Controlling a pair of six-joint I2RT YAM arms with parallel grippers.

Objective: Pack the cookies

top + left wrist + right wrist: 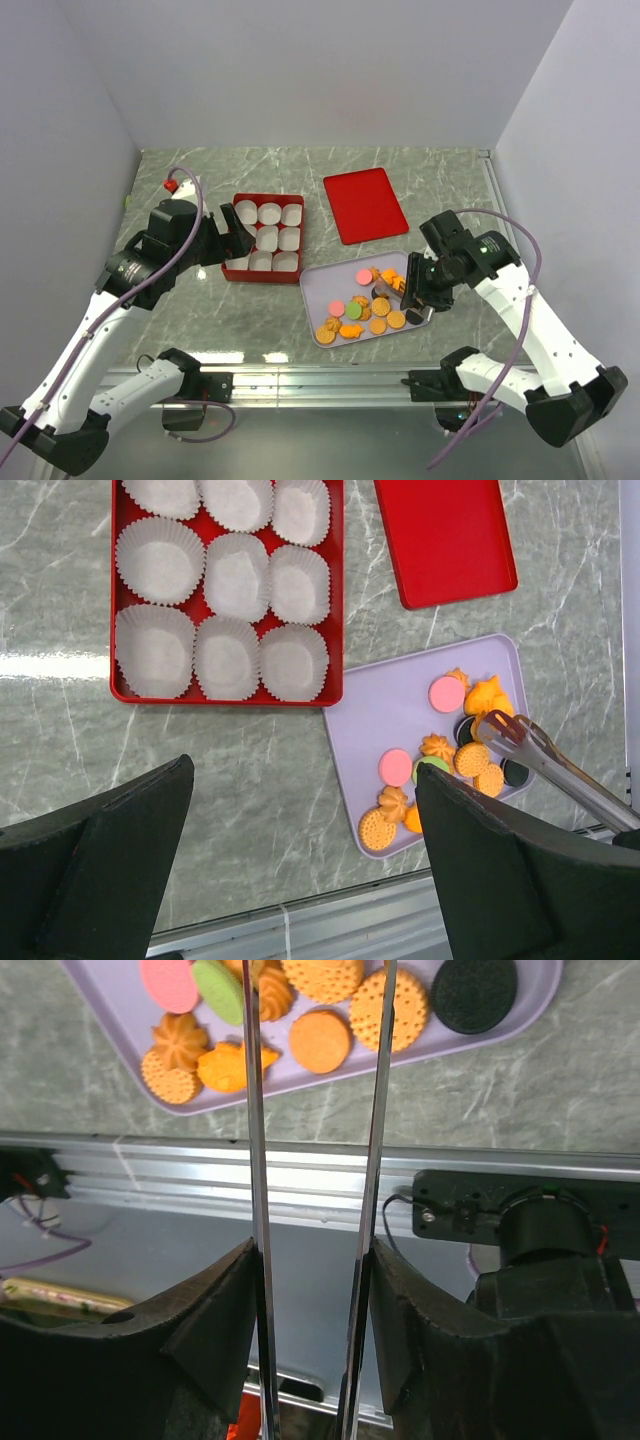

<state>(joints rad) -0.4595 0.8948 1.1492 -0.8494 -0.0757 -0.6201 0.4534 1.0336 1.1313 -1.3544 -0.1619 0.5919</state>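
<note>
The cookies [362,305] lie on a lilac tray [312,283]: mostly orange, a few pink, green and black. They also show in the left wrist view [436,748] and the right wrist view [320,1040]. My right gripper [420,290] [310,1260] is shut on metal tongs [253,1140], whose arms stand apart. The tong tips [497,725] hover over the orange cookies at the tray's right side. My left gripper [232,240] [300,780] is open and empty above the table, in front of a red box [233,272] of white paper cups [228,655].
A flat red lid [365,204] lies behind the tray, right of the red box. A metal rail [320,378] runs along the table's near edge. White walls enclose the table on three sides.
</note>
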